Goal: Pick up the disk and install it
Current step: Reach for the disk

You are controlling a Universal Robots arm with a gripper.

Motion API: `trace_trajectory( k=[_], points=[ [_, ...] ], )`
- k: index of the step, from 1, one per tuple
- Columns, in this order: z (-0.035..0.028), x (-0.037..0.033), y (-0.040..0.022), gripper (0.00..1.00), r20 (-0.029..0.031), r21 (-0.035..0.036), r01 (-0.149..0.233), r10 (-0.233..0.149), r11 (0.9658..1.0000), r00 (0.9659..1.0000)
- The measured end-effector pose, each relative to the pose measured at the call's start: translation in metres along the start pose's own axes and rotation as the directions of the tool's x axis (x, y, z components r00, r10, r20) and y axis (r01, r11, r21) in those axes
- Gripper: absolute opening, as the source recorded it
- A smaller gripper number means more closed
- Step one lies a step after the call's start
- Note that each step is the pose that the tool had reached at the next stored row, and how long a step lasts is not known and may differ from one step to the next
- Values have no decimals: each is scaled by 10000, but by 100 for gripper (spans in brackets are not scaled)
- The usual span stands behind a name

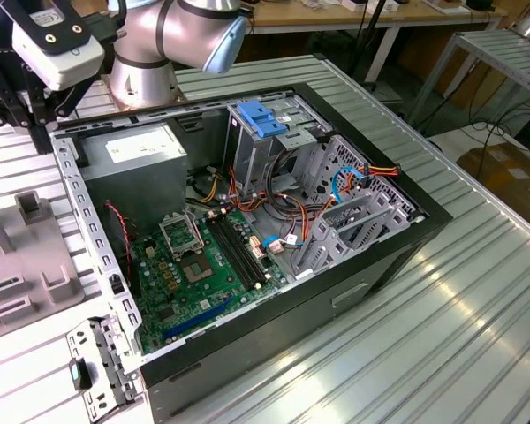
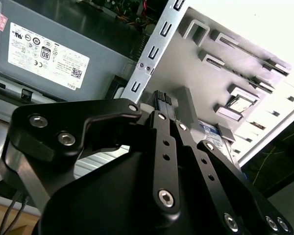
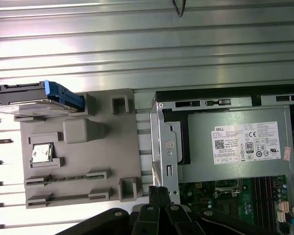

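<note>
I have the ribbed metal table [image 1: 459, 300] spread across the scene, with the open case [image 1: 353, 287] lying on its side in the middle of it. The arm [image 1: 172, 31] rises at the far side, on the exterior view's left. Just beside the case, also on the exterior view's left, I see the grey plate [image 3: 112, 147] with its moulded slots and posts. Inside the case, the power supply [image 3: 235, 142] fills the far corner next to the plate. The green board [image 1: 203, 274] sits nearer to me, and wires run from it toward the metal cage on the exterior view's right. The disk [image 3: 29, 100] stands on its edge at the far corner of the plate, on the side away from the case, with its blue rail facing the plate's middle. The gripper [image 3: 157, 192] hangs over the seam between plate and case, close to the case's metal frame and well apart from the disk. Its fingers [image 2: 161, 105] are pressed together with nothing between them. A blue latch [image 1: 261, 119] tops the cage, and a small chip [image 3: 41, 152] rests in a pocket of the plate.
</note>
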State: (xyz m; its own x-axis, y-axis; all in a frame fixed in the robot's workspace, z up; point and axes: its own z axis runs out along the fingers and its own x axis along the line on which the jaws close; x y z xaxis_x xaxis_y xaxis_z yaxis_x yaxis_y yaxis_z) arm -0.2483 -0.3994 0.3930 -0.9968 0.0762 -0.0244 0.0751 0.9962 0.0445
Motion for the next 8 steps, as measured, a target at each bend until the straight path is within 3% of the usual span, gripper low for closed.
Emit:
trace_trajectory(
  k=[8],
  points=[
    [-3,106,-8,11,0,1,1,-1,10000,10000]
  ],
)
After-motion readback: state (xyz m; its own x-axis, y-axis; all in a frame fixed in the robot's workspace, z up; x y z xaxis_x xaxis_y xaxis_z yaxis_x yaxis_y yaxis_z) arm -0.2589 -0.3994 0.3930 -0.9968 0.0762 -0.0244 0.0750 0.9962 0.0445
